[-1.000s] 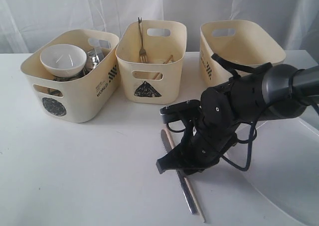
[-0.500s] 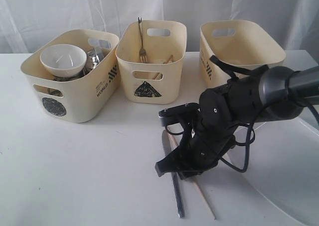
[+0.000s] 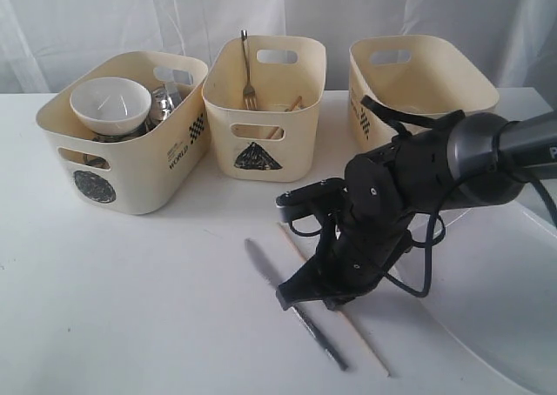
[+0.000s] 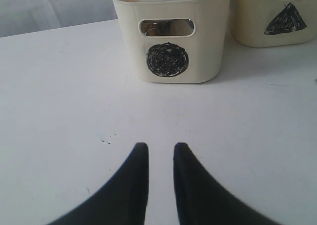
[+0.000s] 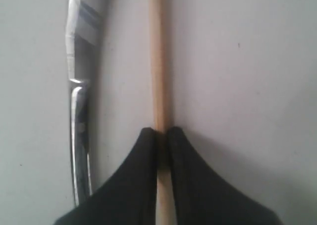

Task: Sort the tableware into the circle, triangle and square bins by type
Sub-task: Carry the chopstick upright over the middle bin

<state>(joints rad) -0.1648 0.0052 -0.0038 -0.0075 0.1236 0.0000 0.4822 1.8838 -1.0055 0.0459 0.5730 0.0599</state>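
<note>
Pinching the wooden chopstick [image 5: 157,61] where it lay on the counter [image 5: 247,86], the right gripper [image 5: 161,132] had its fingers closed on it, the steel knife [image 5: 79,111] just beside. The left gripper [image 4: 161,148] kept narrow, empty fingers, facing the circle bin [image 4: 203,46] beyond.

Circle-marked bin [image 3: 130,173] reads "WORLD" — middle bin [image 3: 287,108] bears triangle [image 3: 258,157].

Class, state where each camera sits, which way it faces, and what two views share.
Exterior: raised in front of the table, facing the bins and curtain; right arm shows.
Left wrist: behind the left claw, looking low across the table at the circle bin.
Right wrist: above the right claw, looking down at the chopstick it grips, beside the knife.
Shared: exterior and right wrist both show chopstick, knife.
</note>
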